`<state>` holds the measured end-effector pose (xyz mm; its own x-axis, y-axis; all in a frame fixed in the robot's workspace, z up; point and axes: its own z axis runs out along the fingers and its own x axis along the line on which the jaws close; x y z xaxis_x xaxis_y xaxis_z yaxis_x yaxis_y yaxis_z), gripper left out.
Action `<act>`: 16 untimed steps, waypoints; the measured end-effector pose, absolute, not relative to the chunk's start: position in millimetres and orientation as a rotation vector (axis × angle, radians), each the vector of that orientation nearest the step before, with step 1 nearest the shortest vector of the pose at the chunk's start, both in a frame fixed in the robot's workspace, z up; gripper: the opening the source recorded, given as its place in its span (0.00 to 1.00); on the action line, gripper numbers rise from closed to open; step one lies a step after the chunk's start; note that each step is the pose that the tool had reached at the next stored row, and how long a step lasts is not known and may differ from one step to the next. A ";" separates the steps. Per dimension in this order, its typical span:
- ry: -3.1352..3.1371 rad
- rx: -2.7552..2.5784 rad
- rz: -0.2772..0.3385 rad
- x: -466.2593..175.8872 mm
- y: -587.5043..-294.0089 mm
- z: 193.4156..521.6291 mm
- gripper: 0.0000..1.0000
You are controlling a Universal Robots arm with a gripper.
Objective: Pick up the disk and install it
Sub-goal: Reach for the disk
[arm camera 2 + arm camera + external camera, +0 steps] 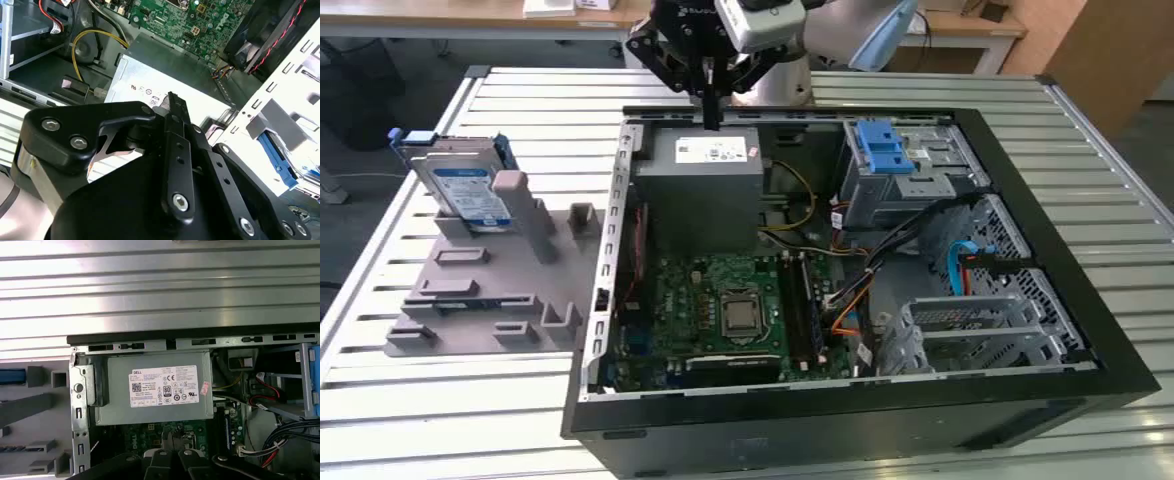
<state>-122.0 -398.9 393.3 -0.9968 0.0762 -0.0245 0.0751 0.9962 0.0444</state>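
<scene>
Slatted metal table [480, 400], carrying an open computer case [1067, 400] and a grey fixture [467, 300]. The disk [464, 190]: stands on edge in the fixture near the table's far corner, exterior view's left, likely presented for grasping from above. Gripper [711, 118]: fingers closed together, empty, over the grey power supply [700, 180], well apart from the disk.

There is one open computer case [854, 425] and one metal table [1087, 130]. The case has one grey power box [700, 190], one green board [720, 300] and one blue latch [887, 148]. There is one grey holder [480, 295], one disk [464, 192] and one gripper [711, 120].
</scene>
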 end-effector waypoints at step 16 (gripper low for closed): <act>3.112 0.118 0.068 -124.0 -398.9 393.3 0.11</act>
